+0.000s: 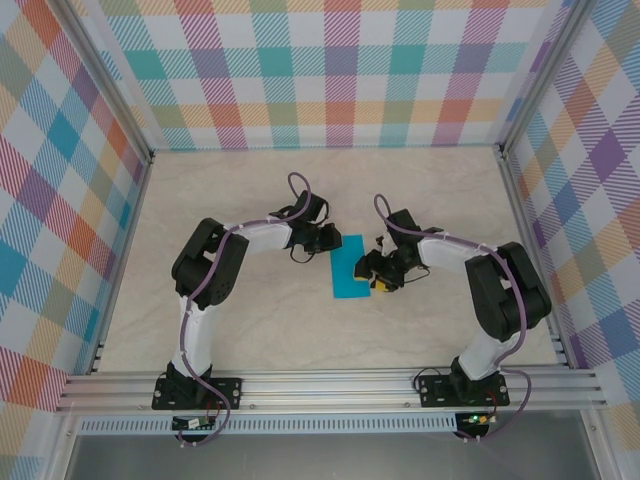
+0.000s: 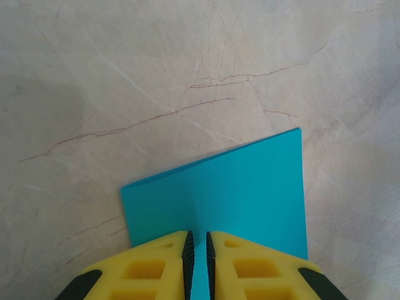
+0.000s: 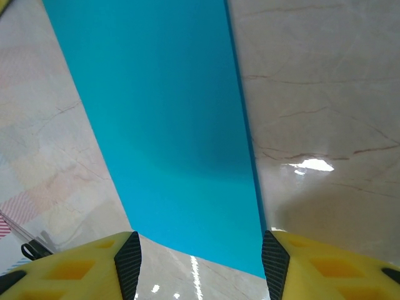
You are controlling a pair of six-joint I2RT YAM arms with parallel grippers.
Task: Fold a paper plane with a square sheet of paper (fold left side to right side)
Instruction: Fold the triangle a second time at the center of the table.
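The square sheet of paper (image 1: pixel 350 268) is teal-blue and lies flat on the marble table, folded into a narrow upright rectangle; a paper plane is out of view. My left gripper (image 1: pixel 322 240) is at the sheet's upper left edge. In the left wrist view its yellow fingers (image 2: pixel 156 265) stand almost together over the paper (image 2: pixel 237 187), with nothing clamped between them. My right gripper (image 1: pixel 378 282) is at the sheet's lower right corner. In the right wrist view it (image 3: pixel 201 262) is open, its fingertips spread about as wide as the paper strip (image 3: pixel 169 125) below them.
The marble tabletop (image 1: pixel 250 200) is fenced by plaid walls on three sides and an aluminium rail (image 1: pixel 330 385) at the near edge. Both arms curve inward toward the middle of the table.
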